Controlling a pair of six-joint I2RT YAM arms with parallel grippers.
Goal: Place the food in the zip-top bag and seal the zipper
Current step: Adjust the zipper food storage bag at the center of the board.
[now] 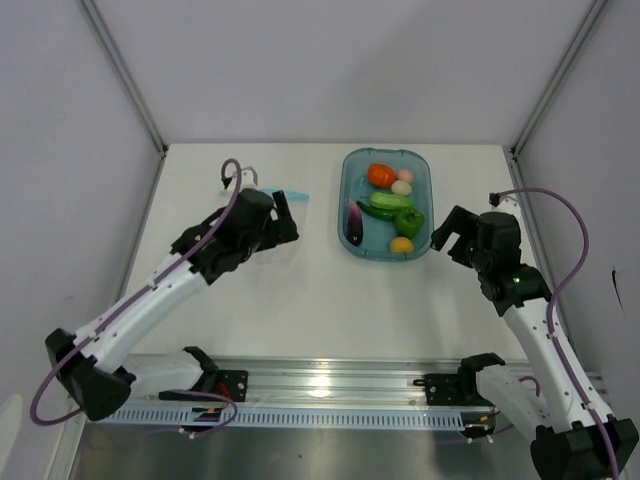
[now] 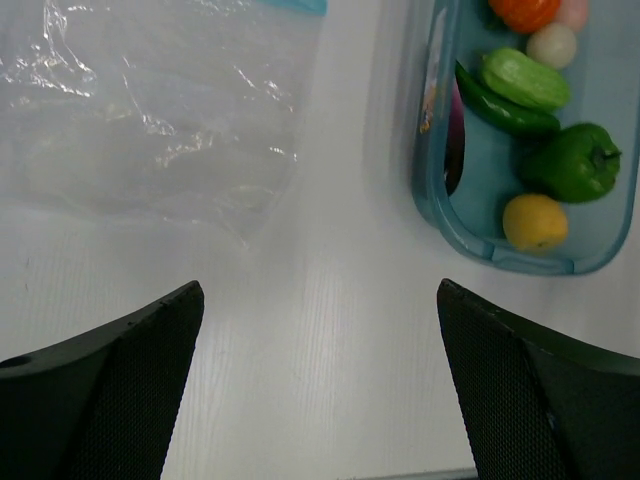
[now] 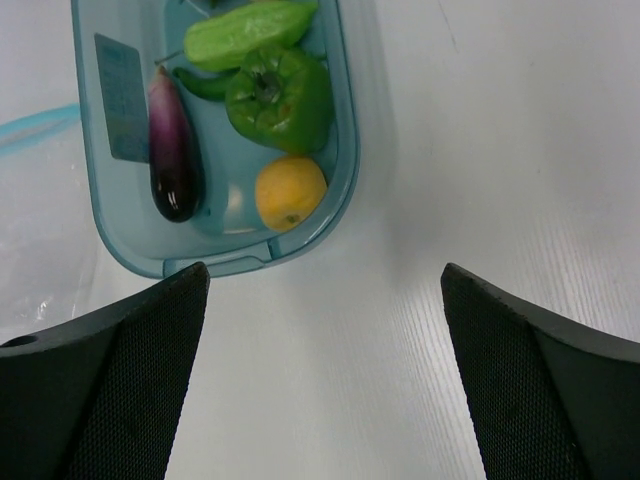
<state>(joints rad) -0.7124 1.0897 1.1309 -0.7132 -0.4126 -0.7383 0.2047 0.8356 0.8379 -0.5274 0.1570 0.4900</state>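
The food lies in a teal tray (image 1: pixel 351 190): tomato (image 1: pixel 380 175), egg (image 1: pixel 401 187), cucumber (image 1: pixel 391 200), green pepper (image 1: pixel 409 221), eggplant (image 1: pixel 354 222) and lemon (image 1: pixel 402 244). The clear zip-top bag (image 2: pixel 150 110) lies flat left of the tray, its light-blue zipper (image 1: pixel 297 195) just showing past my left arm. My left gripper (image 1: pixel 283 217) is open and empty, hovering over the bag's near right corner. My right gripper (image 1: pixel 447 236) is open and empty, just right of the tray's near end. The right wrist view shows the lemon (image 3: pixel 290 192), pepper (image 3: pixel 280 95) and eggplant (image 3: pixel 172 150).
White walls close in the table on the left, back and right. A metal rail (image 1: pixel 320 385) runs along the near edge between the arm bases. Bare white tabletop lies between the bag, the tray and the rail.
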